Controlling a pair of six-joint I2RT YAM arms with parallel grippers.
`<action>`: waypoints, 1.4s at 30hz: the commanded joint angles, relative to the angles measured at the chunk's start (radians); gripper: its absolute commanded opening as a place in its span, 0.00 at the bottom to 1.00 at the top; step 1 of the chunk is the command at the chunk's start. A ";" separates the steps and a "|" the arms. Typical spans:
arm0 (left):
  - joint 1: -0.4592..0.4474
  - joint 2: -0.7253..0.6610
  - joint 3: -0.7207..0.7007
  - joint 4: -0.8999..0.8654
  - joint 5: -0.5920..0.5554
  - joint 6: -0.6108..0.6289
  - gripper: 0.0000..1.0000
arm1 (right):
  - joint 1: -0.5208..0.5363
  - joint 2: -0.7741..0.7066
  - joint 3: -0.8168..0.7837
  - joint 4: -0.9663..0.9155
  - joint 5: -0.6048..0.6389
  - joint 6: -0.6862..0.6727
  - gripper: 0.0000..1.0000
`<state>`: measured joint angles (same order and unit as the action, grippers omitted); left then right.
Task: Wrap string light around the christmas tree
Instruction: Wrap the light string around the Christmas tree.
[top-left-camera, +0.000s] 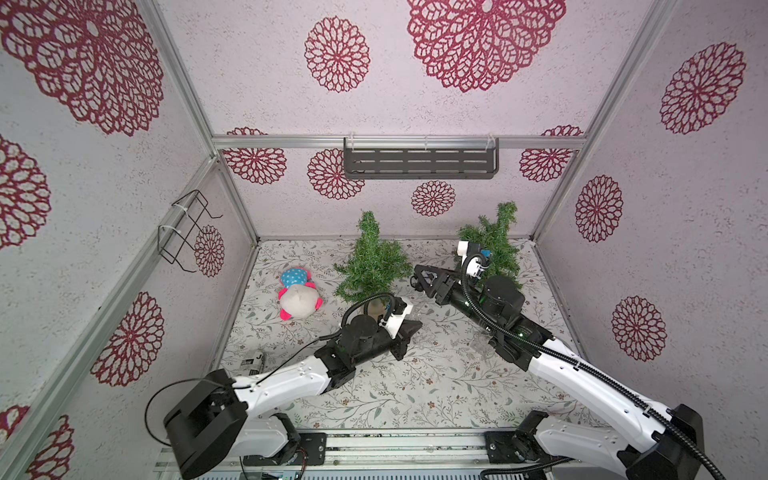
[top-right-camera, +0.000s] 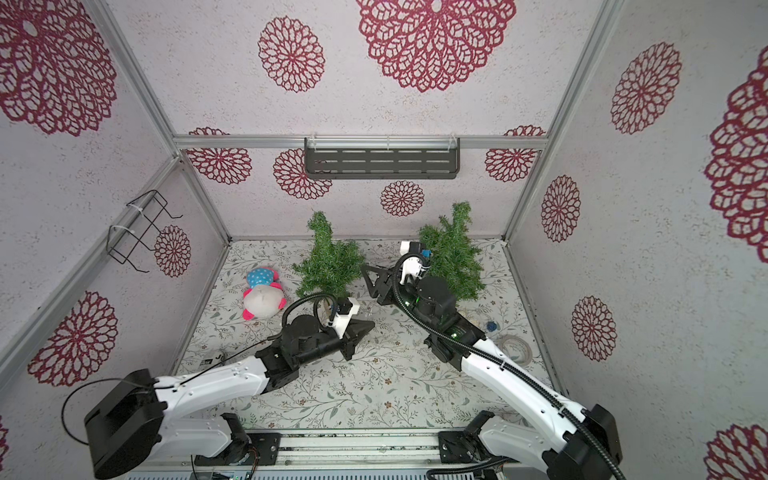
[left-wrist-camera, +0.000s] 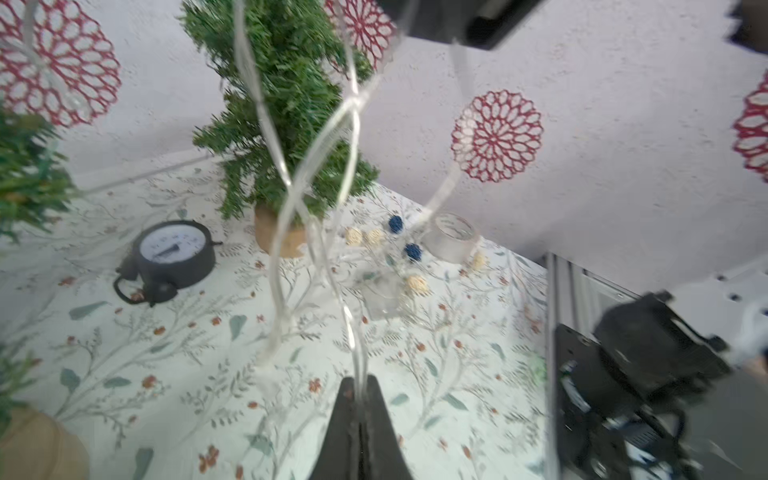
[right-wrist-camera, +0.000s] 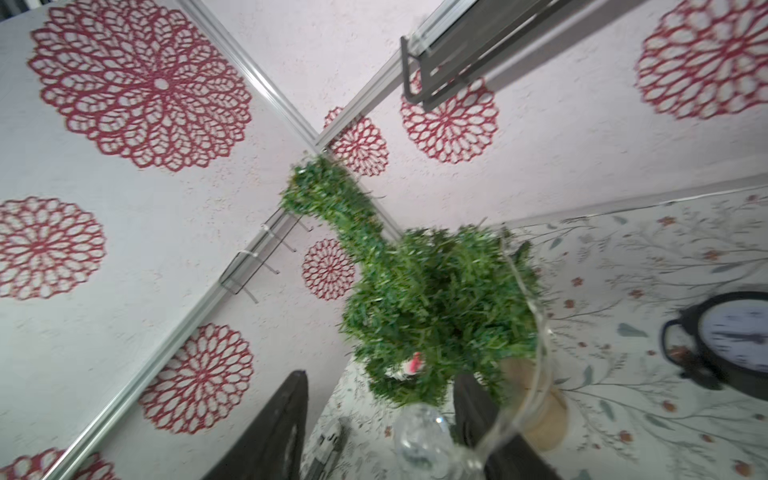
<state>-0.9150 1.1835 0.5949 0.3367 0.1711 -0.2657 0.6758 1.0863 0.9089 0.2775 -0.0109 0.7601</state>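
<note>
Two small green christmas trees in burlap bases stand at the back: one in the middle (top-left-camera: 371, 262), one to the right (top-left-camera: 492, 241). The string light (left-wrist-camera: 316, 166) is a clear wire with loops rising from my left gripper (left-wrist-camera: 359, 384), which is shut on it. In a top view that left gripper (top-left-camera: 417, 325) sits in front of the middle tree. My right gripper (right-wrist-camera: 382, 376) is open beside the middle tree (right-wrist-camera: 436, 307), with a clear bulb (right-wrist-camera: 419, 432) loose between its fingers and the wire (right-wrist-camera: 536, 353) curving past. Blue and cream balls (left-wrist-camera: 411, 251) lie on the table.
A round black dial clock (left-wrist-camera: 170, 253) lies between the trees. A clear tape roll (top-right-camera: 515, 351) sits at the right. A pink and blue plush toy (top-left-camera: 297, 293) lies at the left, with a small box (top-left-camera: 253, 361) nearer the front. A shelf (top-left-camera: 419, 162) and wire basket (top-left-camera: 187, 232) hang on the walls.
</note>
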 joint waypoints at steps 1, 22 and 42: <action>-0.019 -0.098 -0.022 -0.322 0.049 -0.069 0.00 | -0.044 -0.031 -0.033 -0.037 0.082 0.016 0.68; 0.027 -0.525 0.065 -0.918 -0.187 -0.373 0.00 | -0.057 0.161 -0.173 -0.024 -0.118 0.025 0.64; 0.028 -0.609 0.262 -1.144 -0.229 -0.308 0.00 | 0.118 0.561 -0.139 0.469 -0.098 0.240 0.75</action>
<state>-0.8963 0.5625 0.8436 -0.7837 -0.0437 -0.5892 0.7643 1.6447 0.7826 0.5873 -0.1200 0.9096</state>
